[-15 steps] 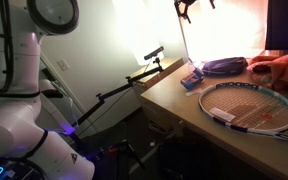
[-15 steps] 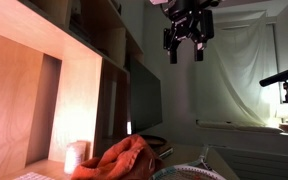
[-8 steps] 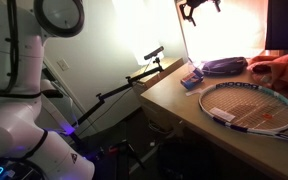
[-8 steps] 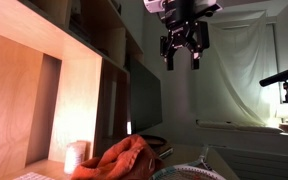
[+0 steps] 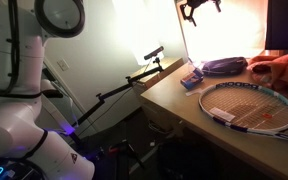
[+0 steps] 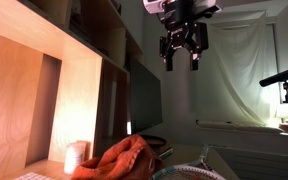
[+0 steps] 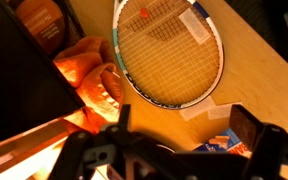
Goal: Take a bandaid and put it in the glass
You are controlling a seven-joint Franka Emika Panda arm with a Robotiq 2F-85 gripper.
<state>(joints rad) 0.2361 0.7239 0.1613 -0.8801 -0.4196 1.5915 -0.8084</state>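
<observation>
Exterior view, pincer: the pincer hangs high over the far end of the table, well apart from everything on it; too small here to read the jaws
Exterior view, table: the racket lies flat, a small blue box just beside its rim, a dark pouch behind, an orange cloth at the far edge; no glass or bandaid can be made out
Exterior view, pincer: the fingers point down and stand wide apart with nothing between them, far above the table
Exterior view, glass: a pale upright cylinder, likely the glass, stands by the wooden shelf wall just beside the cloth; too blurred to see inside
Wrist view, pincer: both fingers show at the bottom edge, spread wide and empty
Wrist view, below: racket head in the middle, cloth to one side, box near the bottom; a small pale strip lies just beside the racket's rim, perhaps a bandaid, cannot tell
Done: nothing yet, as far as shown
Left: find a bandaid, come down, grip it, carry it to the glass, let go
</observation>
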